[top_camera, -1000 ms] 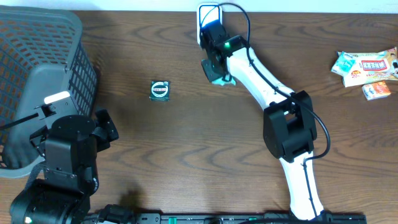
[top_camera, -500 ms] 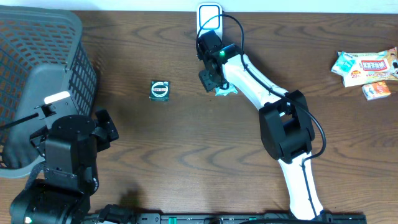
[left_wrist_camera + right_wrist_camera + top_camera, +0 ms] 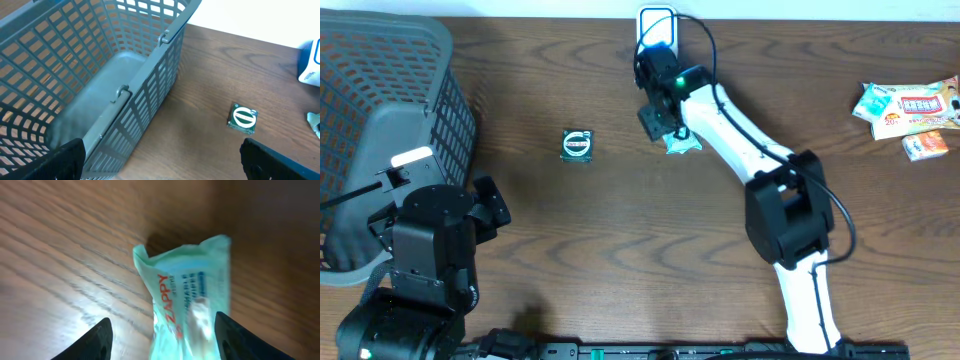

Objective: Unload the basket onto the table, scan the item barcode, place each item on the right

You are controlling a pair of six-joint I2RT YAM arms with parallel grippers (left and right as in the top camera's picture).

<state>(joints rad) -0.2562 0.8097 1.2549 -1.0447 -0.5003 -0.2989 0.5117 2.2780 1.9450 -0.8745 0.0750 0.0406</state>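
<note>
Dark wood table, bare over most of its middle, with the white unit I take for the scanner at the far edge. The pouch lies flat on the wood just on the scanner's near side, nothing around it.

My right claw hangs over the pouch with its jaws apart, one finger on each side, not clamping. My left claw is spread wide and empty, far to the scanner's left, by the basket.

I judge the pouch light, soft and crinkly, with slick film. It will sag and may slide, so I'd pinch across the crimped end or the narrow width, not the puffy middle.

A tin sits left of the scanner, packets far to its right. The short path up to the scanner is open.
</note>
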